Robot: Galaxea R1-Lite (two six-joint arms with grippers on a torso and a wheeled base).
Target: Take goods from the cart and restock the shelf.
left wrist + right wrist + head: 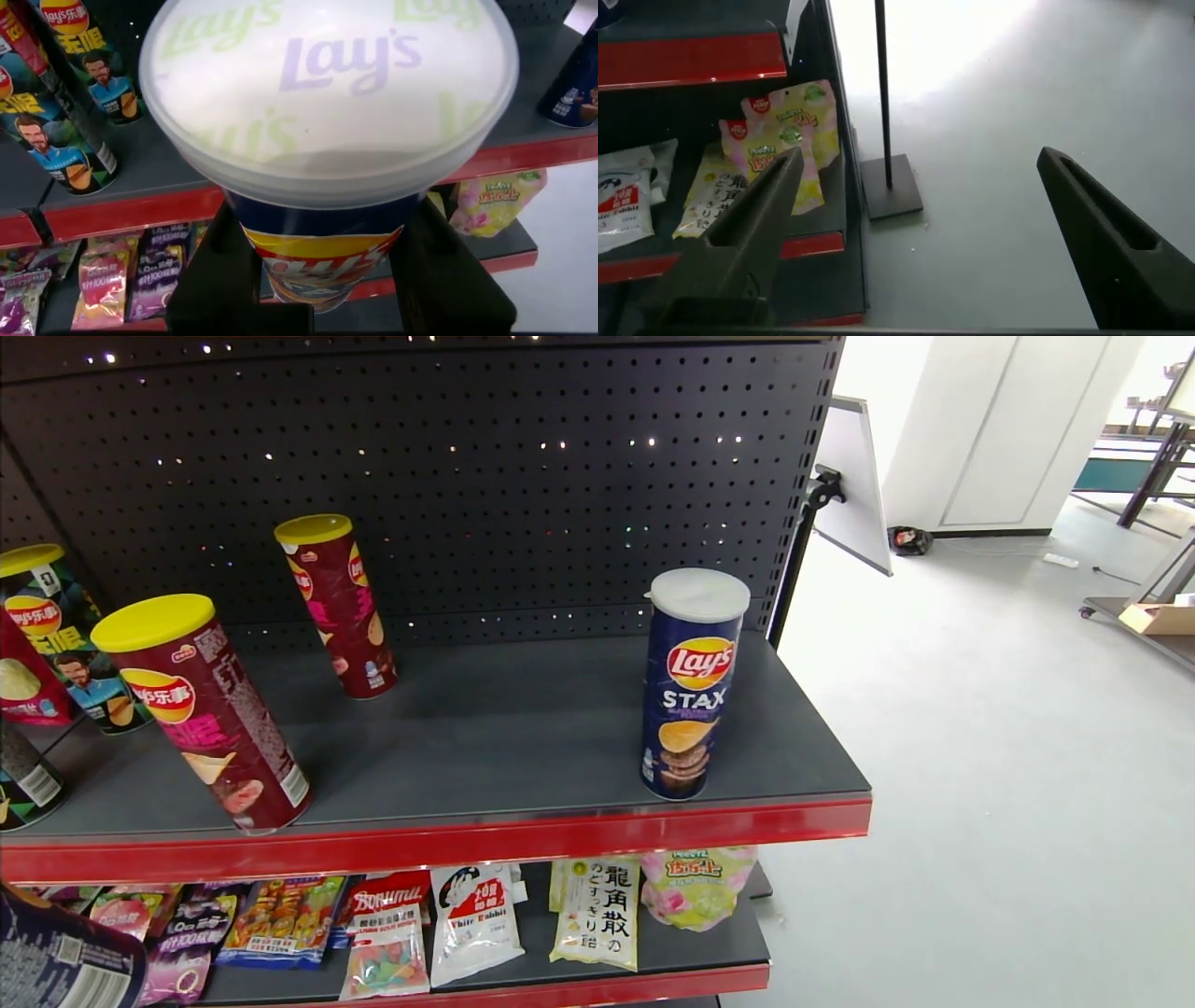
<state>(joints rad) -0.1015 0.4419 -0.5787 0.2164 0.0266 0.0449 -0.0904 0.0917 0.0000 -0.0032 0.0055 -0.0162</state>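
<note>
My left gripper (322,285) is shut on a blue chip can (327,140) with a pale plastic lid, its dark fingers (220,280) pressed against the can's sides. The can sits in front of the red-edged shelf, and its barcoded lower end (56,961) pokes into the head view's bottom left corner. On the upper shelf board (504,737) a matching blue can (691,686) stands upright near the right front edge. My right gripper (924,243) is open with nothing between its fingers. It hangs over the floor beside the lower shelf's right end.
Two maroon cans with yellow lids (210,709) (338,607) stand on the upper board's left half, with more cans (56,635) at the far left. Snack bags (476,924) (785,140) line the lower shelf. A thin post on a square base (889,177) stands on the floor by the shelf's end.
</note>
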